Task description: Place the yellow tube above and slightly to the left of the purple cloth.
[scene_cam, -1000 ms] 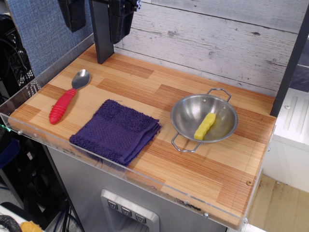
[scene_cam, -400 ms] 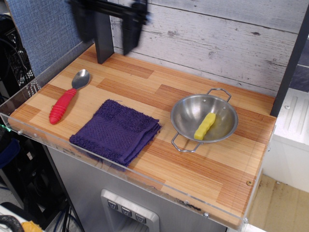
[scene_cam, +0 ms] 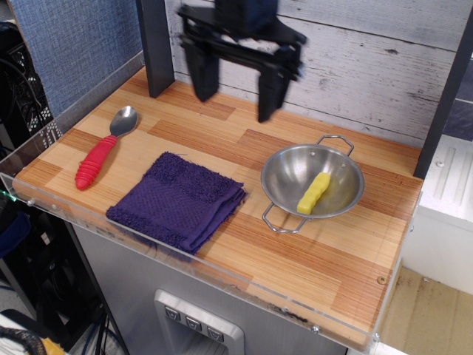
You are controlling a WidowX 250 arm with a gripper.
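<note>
The yellow tube (scene_cam: 313, 192) lies inside a small steel bowl (scene_cam: 287, 172) with two handles, right of centre on the wooden table. The purple cloth (scene_cam: 177, 200) lies folded near the table's front edge, left of the bowl. My gripper (scene_cam: 235, 105) hangs open and empty above the back of the table, its two dark fingers wide apart. It is up and to the left of the bowl, well above the tabletop and behind the cloth.
A red-handled spoon (scene_cam: 100, 155) lies left of the cloth. A dark post (scene_cam: 155, 46) stands at the back left. A clear acrylic lip (scene_cam: 192, 259) runs along the table's front and left edges. A plank wall is behind.
My gripper has moved right and down from the top left corner toward the bowl, with its fingers still wide apart. The tube, cloth and spoon have not moved.
</note>
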